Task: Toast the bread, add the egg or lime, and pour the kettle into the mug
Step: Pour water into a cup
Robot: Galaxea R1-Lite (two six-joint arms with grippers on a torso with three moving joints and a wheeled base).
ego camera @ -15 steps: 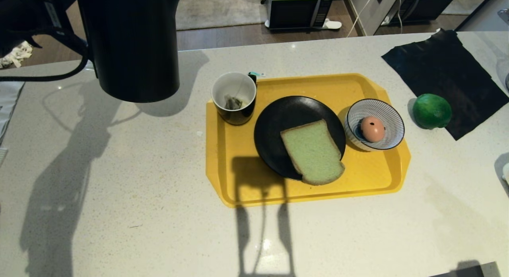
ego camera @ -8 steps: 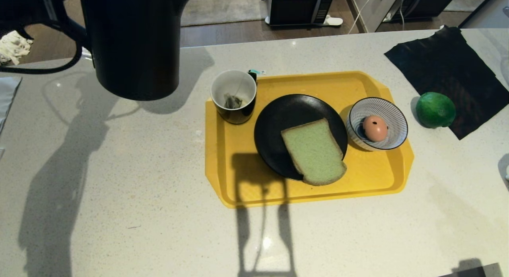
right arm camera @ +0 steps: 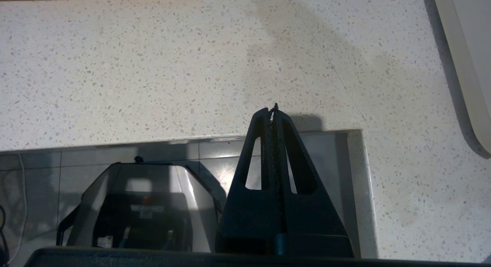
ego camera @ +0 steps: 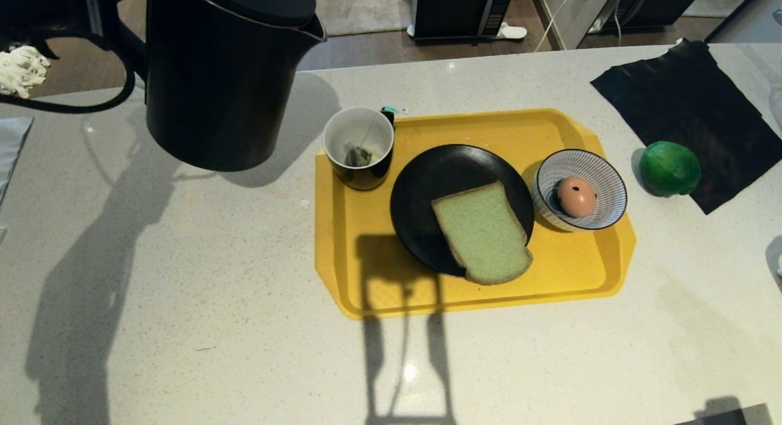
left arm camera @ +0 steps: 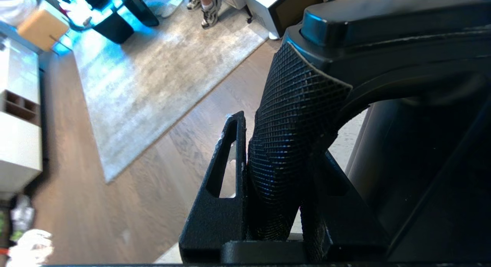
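Observation:
The black kettle hangs in the air above the counter, left of the yellow tray, tilted with its spout towards the mug. My left gripper is shut on the kettle's textured loop handle. The mug stands on the tray's far left corner with a teabag inside. A slice of pale green bread lies on a black plate. The egg sits in a striped bowl. The lime rests on the counter to the right of the tray. My right gripper is shut and empty, parked at the counter's near edge.
A black cloth lies at the far right of the counter, touching the lime. A microwave stands on the floor beyond the counter. A person's feet show on the rug in the left wrist view.
The kettle has tipped over towards the mug, so its lid and spout now show, and it has shifted a little to the right. Everything on the tray has stayed put.

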